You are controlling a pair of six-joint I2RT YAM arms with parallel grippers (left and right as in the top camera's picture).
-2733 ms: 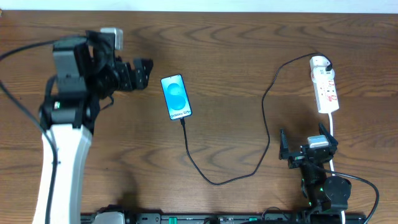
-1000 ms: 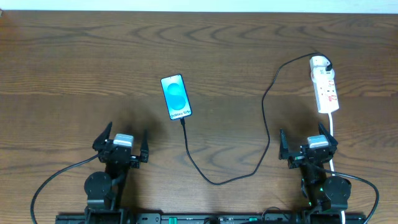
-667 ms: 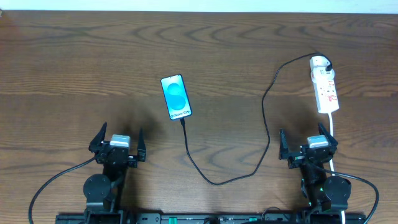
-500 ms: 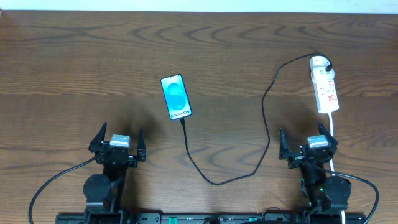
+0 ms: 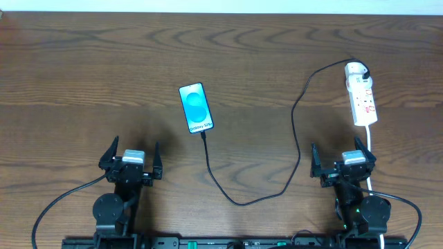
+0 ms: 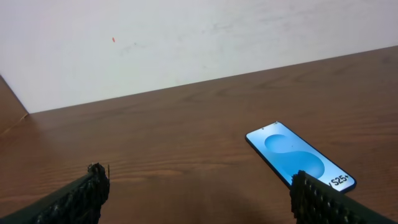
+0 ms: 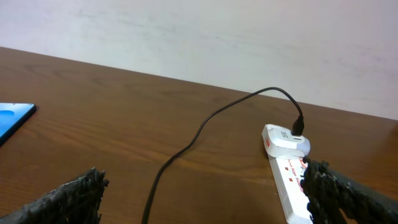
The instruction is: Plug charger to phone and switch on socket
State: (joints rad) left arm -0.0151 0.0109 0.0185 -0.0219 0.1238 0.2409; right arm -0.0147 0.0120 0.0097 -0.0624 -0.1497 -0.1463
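The phone (image 5: 196, 108) lies face up mid-table, blue screen lit; it also shows in the left wrist view (image 6: 298, 157) and its corner in the right wrist view (image 7: 13, 118). The black charger cable (image 5: 239, 200) runs from the phone's near end in a loop to the white socket strip (image 5: 362, 97), where its plug sits in the far end (image 7: 297, 129). The strip also shows in the right wrist view (image 7: 287, 174). My left gripper (image 5: 133, 153) is open and empty near the front edge. My right gripper (image 5: 342, 155) is open and empty, just in front of the strip.
The wooden table (image 5: 83, 76) meets a white wall (image 6: 186, 37) at the back. The strip's white cord (image 5: 372, 149) runs down beside my right gripper. Black arm cables (image 5: 62, 200) trail at the front edge.
My left arm has drawn back from beside the phone and folded down to the front edge. The right arm, phone, cable and strip have not moved.
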